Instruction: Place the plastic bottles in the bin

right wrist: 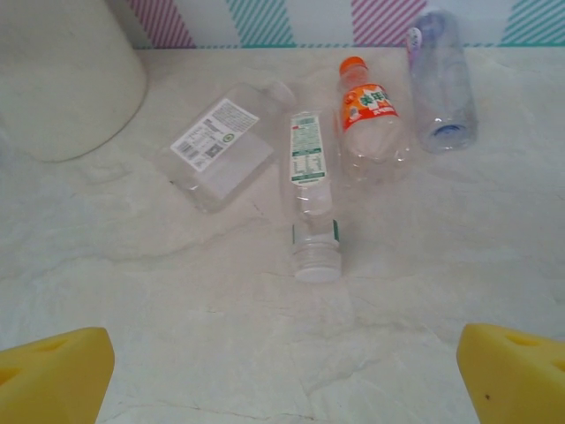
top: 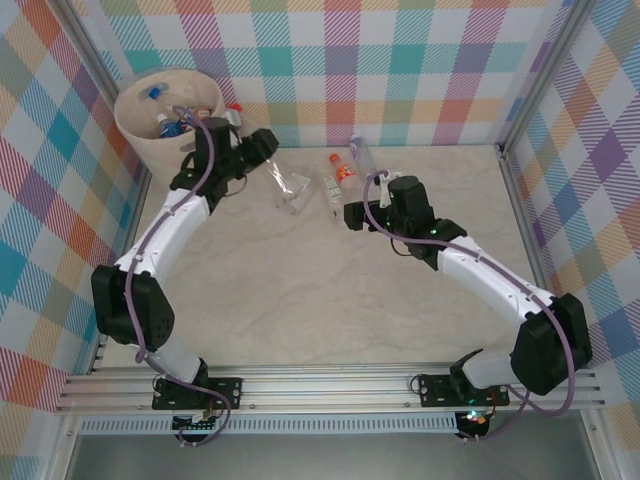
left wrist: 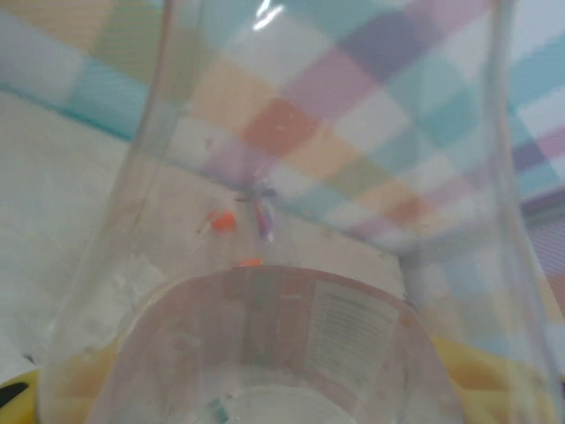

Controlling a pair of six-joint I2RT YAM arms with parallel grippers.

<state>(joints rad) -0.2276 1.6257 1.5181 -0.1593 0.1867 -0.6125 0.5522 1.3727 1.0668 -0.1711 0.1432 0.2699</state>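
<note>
Clear bottle clamped in left gripper near bin, right gripper spread wide, green-labelled bottle lying just ahead

Bare table lay open across the middle and near side, clear from the wide-spread right hand up to four bottles lying close together near the far wall. The bin blocked the far left corner.

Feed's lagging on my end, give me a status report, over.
Left gripper shut on a clear bottle, beside the bin. Right gripper open, empty, facing four bottles on the table. Nothing seen in the way.
</note>
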